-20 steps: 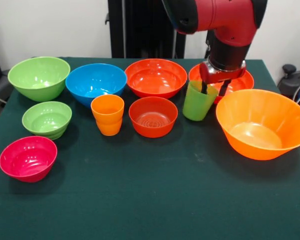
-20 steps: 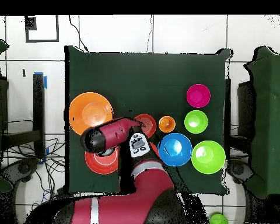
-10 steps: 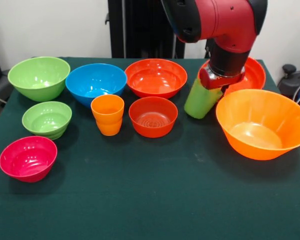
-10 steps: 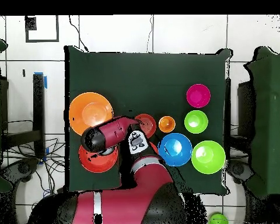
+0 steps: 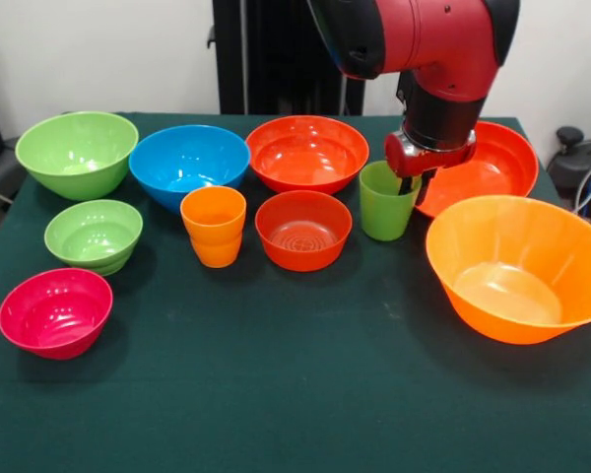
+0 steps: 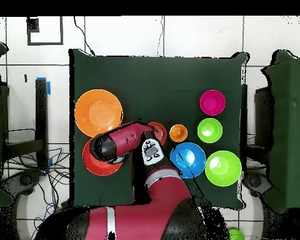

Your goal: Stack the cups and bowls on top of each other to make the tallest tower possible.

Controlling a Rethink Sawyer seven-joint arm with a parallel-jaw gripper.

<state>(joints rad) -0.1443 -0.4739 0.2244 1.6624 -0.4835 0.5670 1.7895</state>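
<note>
Table (image 5: 276, 394) crowded: bowls (image 5: 302, 230) flanking green cup (image 5: 386, 202)

We see bright, even light from above: soft glare on the glossy bowls (image 5: 307, 153), faint shadows beneath them on the tabletop (image 5: 276, 394), focus crisp throughout.

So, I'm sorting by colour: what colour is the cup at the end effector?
Green; the cup at the end effector shows best in the front view.

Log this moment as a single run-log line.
gripper: at green cup rim, closure unclear | cup: upright on table | largest orange bowl: empty | tower: not started
</note>
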